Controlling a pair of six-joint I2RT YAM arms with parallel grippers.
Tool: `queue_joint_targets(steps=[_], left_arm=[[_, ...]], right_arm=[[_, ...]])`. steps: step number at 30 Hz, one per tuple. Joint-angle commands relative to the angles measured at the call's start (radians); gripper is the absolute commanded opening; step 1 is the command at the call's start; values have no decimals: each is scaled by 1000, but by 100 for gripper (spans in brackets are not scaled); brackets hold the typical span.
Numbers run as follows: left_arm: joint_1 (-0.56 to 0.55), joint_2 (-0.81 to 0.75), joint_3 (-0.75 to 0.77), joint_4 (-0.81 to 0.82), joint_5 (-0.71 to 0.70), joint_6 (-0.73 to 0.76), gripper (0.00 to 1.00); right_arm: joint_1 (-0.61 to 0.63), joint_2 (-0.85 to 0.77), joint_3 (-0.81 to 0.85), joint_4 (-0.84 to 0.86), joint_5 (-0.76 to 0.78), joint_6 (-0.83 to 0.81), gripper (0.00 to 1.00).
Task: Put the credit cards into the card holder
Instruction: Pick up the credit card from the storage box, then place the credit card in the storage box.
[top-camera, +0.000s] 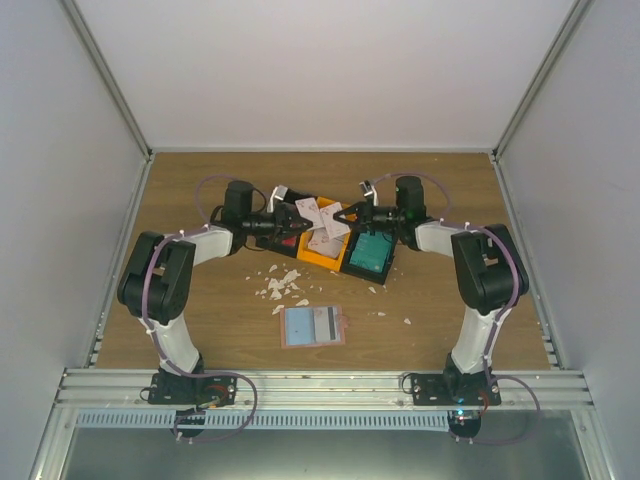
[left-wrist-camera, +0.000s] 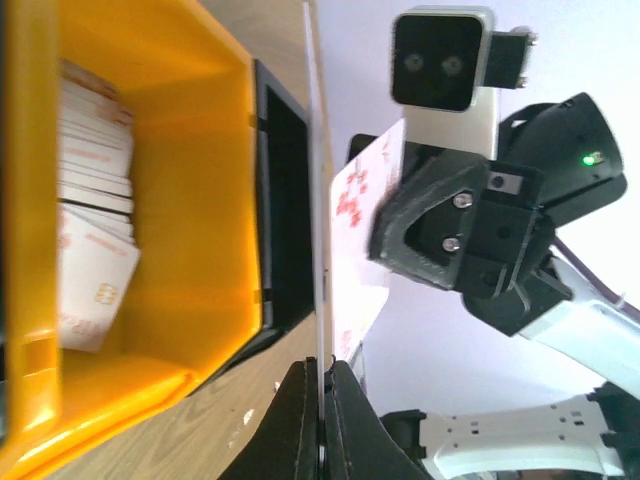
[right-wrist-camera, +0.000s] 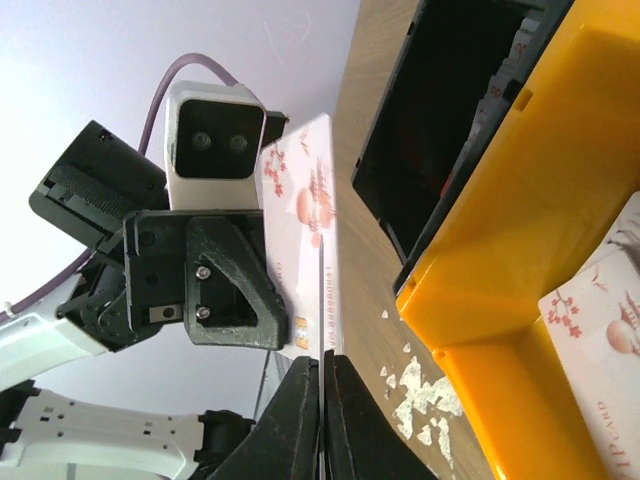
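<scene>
**Each gripper clamped on its own card above the tray**

The wooden table (top-camera: 200, 300) carries everything. The left arm (top-camera: 165, 280) and the right arm (top-camera: 487, 270) reach inward from the near edge and meet over the middle of the table.

Beneath their tips sits a three-compartment tray (left-wrist-camera: 190, 150). It has a black section, a yellow-orange one and one filled with teal cards (top-camera: 370, 252).

The left gripper (left-wrist-camera: 322, 380) has its fingers pinched together on a thin edge. The right gripper (right-wrist-camera: 320, 365) is pinched the same way. As far as the wrist views show, each grips its own card (right-wrist-camera: 300, 220), white with red print. The two cards stand upright between the grippers, above the tray.

The card holder (top-camera: 313, 326) lies flat on the table, nearer the arm bases than the tray and well apart from both grippers. It is salmon-pink with a bluish-grey face showing.

More credit cards (left-wrist-camera: 95, 200) are stacked in the yellow-orange compartment.

White scraps (top-camera: 283, 284) lie scattered between the tray and the holder.
</scene>
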Motion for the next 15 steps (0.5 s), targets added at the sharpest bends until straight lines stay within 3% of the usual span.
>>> queue_joint_targets(steps=[1,8,15], left_arm=[[17,-37,4,-110,-90,107,0],[28,-173,-17,-265,-259,200,0],[26,-310,-47,-378,-372,260,0]], right_arm=[[-8,16,63,-114,33,-99,2],[59,0,202,-506,270,-398,1],[148,33,305,-713,457,-584,5]])
